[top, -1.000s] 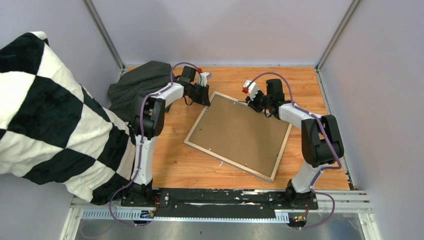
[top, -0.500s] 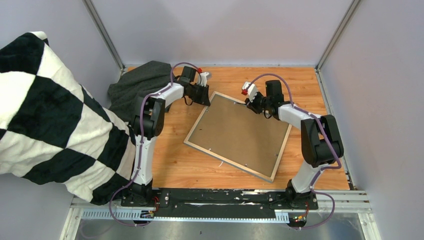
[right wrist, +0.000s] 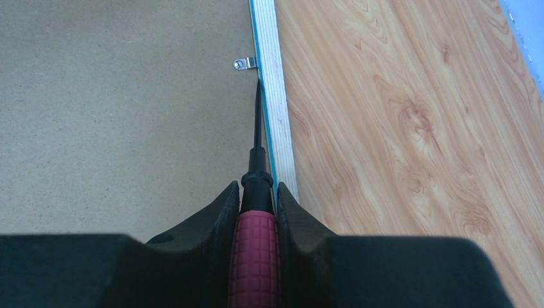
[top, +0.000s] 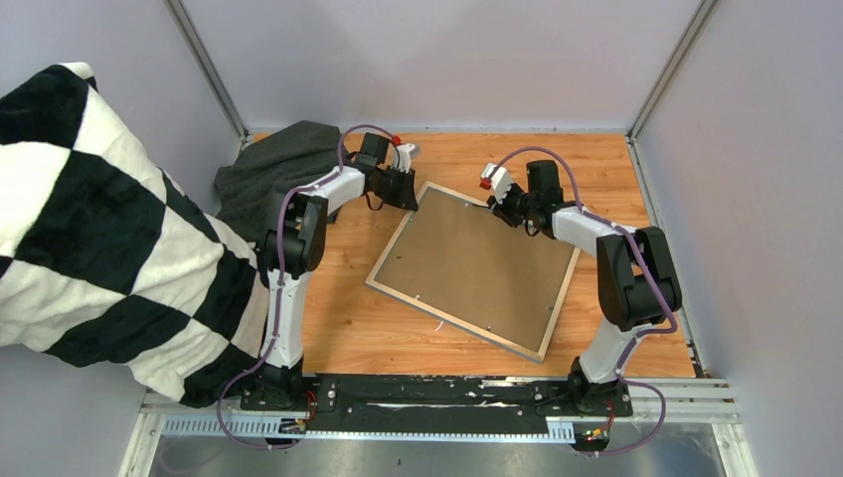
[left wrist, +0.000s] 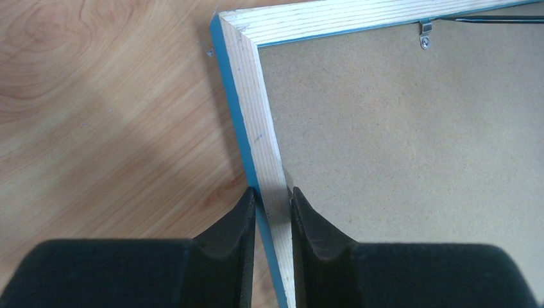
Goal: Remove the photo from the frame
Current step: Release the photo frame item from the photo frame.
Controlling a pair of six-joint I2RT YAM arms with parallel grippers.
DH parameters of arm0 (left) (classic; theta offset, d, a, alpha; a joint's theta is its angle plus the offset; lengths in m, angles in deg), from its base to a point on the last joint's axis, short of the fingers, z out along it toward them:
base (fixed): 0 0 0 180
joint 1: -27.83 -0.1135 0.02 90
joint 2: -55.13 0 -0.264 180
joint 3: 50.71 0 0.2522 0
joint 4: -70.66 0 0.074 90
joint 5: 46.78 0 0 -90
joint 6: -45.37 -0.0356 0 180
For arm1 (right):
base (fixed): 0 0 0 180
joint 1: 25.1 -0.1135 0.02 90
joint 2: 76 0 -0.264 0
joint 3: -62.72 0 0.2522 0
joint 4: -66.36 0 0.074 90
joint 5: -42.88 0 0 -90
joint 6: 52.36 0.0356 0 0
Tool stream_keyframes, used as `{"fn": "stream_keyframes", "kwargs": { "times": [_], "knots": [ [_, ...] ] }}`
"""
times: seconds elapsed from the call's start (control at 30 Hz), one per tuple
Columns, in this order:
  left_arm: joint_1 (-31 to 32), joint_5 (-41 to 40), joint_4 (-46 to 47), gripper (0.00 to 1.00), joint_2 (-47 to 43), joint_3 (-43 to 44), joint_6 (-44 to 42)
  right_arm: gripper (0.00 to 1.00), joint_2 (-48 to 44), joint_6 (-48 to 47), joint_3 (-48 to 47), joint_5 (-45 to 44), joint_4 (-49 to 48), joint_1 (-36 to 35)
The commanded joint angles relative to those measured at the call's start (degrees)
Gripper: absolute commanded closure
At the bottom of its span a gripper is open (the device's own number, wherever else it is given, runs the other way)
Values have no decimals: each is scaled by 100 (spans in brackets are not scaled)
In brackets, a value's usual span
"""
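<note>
My right claw (right wrist: 256, 192), nearly closed, grips a red-handled screwdriver (right wrist: 255, 269). Its tip lies just ahead, near a metal tab (right wrist: 244, 63) on the frame (right wrist: 276, 96). My left claw (left wrist: 274, 194) pinches the frame's rail. The photo is hidden under the stiff backing board (right wrist: 115, 115). It is likely thin and crease-prone, so I would lift it by an edge.

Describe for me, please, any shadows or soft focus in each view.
Top external: even light, no glare on the frame. Left wrist: a broad soft shadow crosses the table beside the frame; the left gripper looks blurred. Right wrist: the screwdriver is evenly lit, without glare.
</note>
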Motion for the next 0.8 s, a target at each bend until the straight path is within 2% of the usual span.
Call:
{"fn": "stream_keyframes", "kwargs": {
  "times": [0.0, 0.5, 0.77],
  "knots": [
    [145, -152, -894, 100, 380, -416, -232, 100, 220, 121, -75, -63, -84, -122],
    [360, -699, -582, 100, -4, -848, -296, 100, 107, 616, -12, -43, -456, -159],
    [351, -413, -190, 100, -11, -1069, -102, 100, 36, 936, -19, 186, -550, -167]
  ]
}}
